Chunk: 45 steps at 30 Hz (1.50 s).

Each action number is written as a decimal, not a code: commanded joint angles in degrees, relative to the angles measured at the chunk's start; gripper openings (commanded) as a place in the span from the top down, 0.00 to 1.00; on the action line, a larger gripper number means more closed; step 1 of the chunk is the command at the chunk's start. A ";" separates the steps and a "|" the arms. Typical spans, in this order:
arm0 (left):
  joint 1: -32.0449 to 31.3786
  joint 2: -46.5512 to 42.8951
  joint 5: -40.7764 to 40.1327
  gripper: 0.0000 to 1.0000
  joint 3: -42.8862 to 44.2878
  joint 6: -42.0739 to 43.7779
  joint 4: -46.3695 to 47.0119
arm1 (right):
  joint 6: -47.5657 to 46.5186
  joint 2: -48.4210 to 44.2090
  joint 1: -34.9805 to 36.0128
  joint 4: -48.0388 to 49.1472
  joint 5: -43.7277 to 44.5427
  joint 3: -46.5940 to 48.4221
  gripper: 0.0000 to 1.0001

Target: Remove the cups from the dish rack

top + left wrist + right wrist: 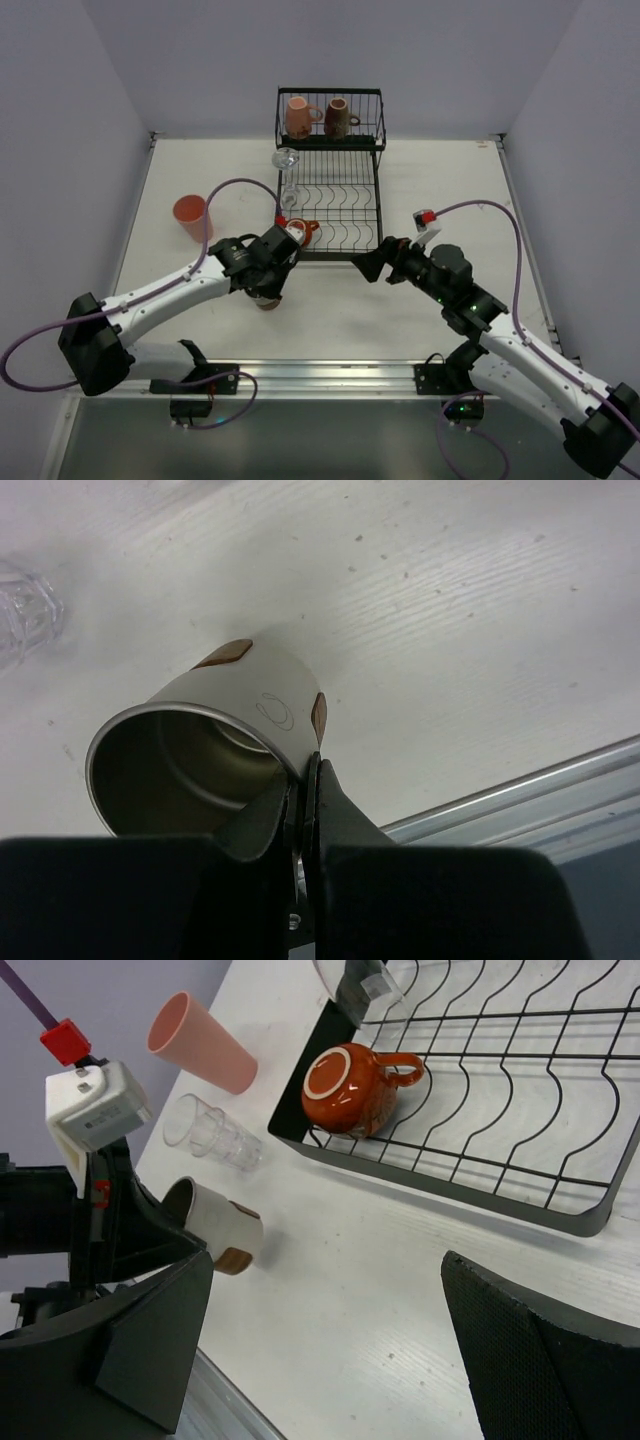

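A white, finely speckled bench point(440, 200) sits between pale lilac walls point(200, 60), with a metal rail point(330, 375) running along its near edge.

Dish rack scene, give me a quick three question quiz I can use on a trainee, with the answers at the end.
1. True or false: the left fingers pinch the rim of the white cup with brown patches.
2. How many mugs sit in the raised tier of the black wire dish rack? A one; B two; C four.
3. Fill in: the right fingers stand wide ____, holding nothing.
Key: 1 true. 2 B, the pink mug and the dark brown mug. 3 open.
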 commanded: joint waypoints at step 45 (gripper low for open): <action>-4.20 -13.81 -24.15 0.06 6.16 1.67 14.21 | 1.48 33.29 3.52 15.56 7.08 14.13 0.05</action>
